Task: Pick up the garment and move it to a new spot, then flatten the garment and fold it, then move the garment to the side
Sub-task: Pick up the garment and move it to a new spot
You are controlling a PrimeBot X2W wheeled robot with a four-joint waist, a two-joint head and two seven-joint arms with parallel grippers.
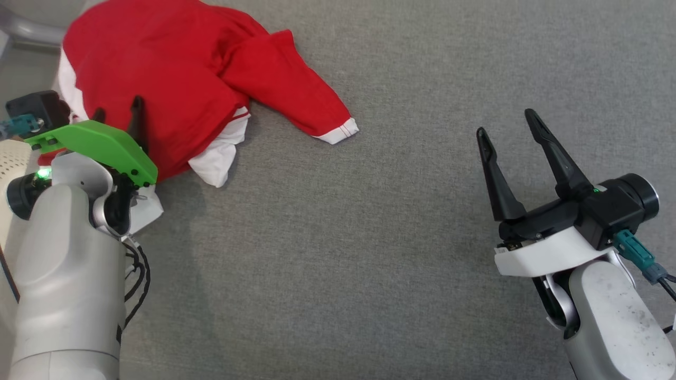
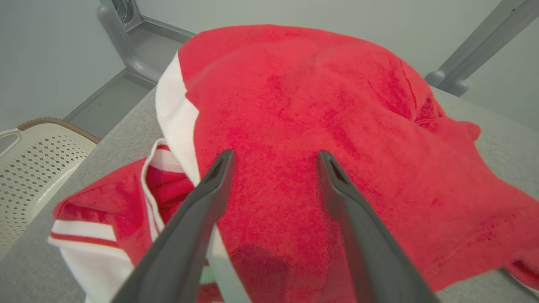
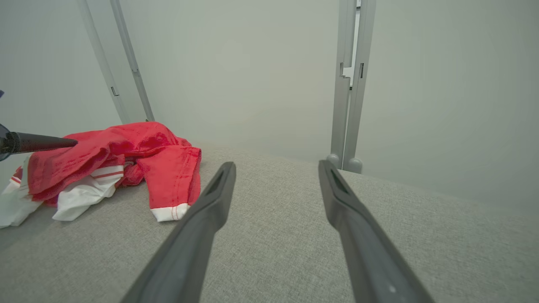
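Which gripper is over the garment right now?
The left gripper: it hangs open over the red garment, while the right gripper is open above the grey table, apart from it.

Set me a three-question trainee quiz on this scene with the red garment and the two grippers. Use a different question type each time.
1. True or false: the right gripper is shut on the garment.
2. Which gripper has its fingers over the garment? A) left gripper B) right gripper C) both
3. Fill in: the sleeve cuff lying nearest the right gripper is ___ in colour.

Key
1. False: it stands open over the bare table, apart from the garment.
2. A
3. white
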